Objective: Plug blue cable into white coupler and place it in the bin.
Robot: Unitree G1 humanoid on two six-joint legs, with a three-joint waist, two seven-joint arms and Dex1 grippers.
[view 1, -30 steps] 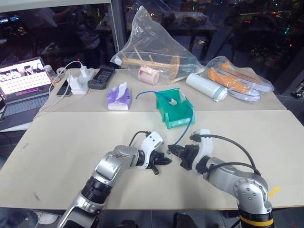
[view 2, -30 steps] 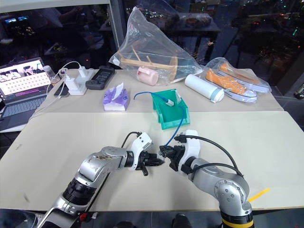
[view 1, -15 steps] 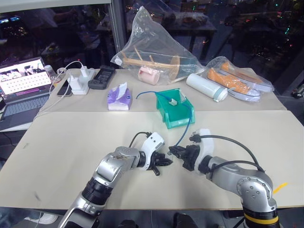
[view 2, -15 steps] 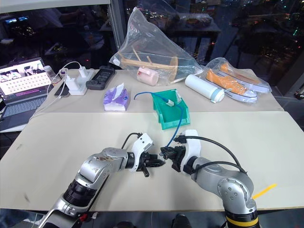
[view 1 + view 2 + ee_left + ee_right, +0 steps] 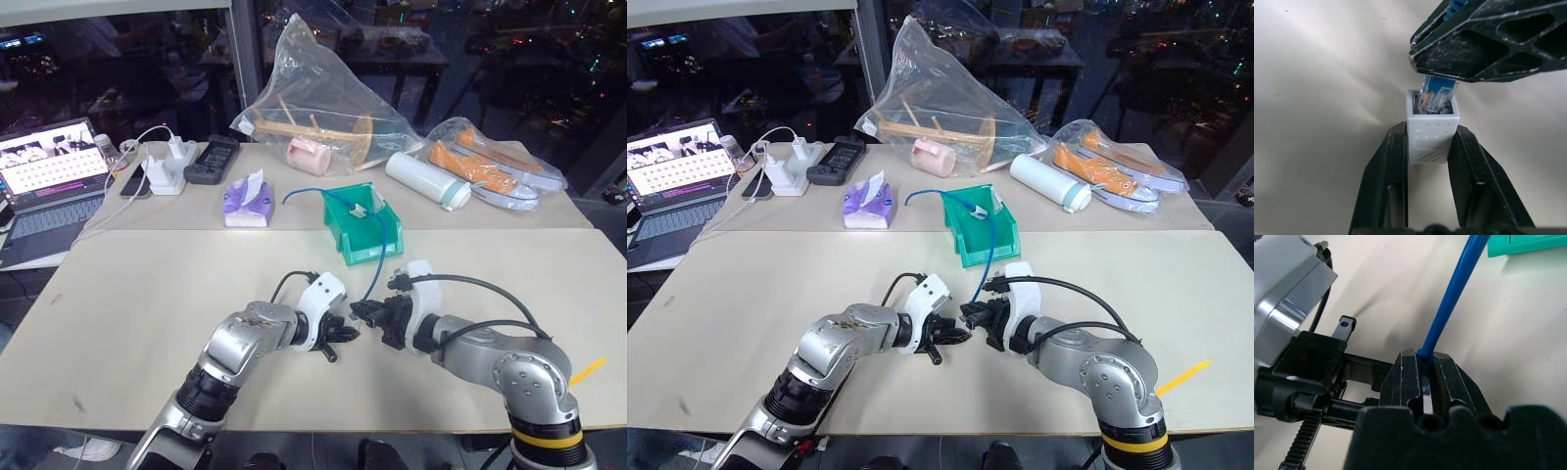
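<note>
Just in front of the bin (image 5: 361,226), above the desk (image 5: 137,294): white coupler (image 5: 1431,131) clamped between the left end effector (image 5: 1429,147) fingers, socket facing the right end effector (image 5: 1425,377). Blue cable (image 5: 1449,298) pinched tight in the right end effector, clear plug tip entering the socket, cable rising back into the bin. Left of the bin, purple tissue pack (image 5: 243,203).

Left end effector (image 5: 1431,147) clamps white coupler (image 5: 1431,132); blue cable (image 5: 1437,94) plug enters its socket.
</note>
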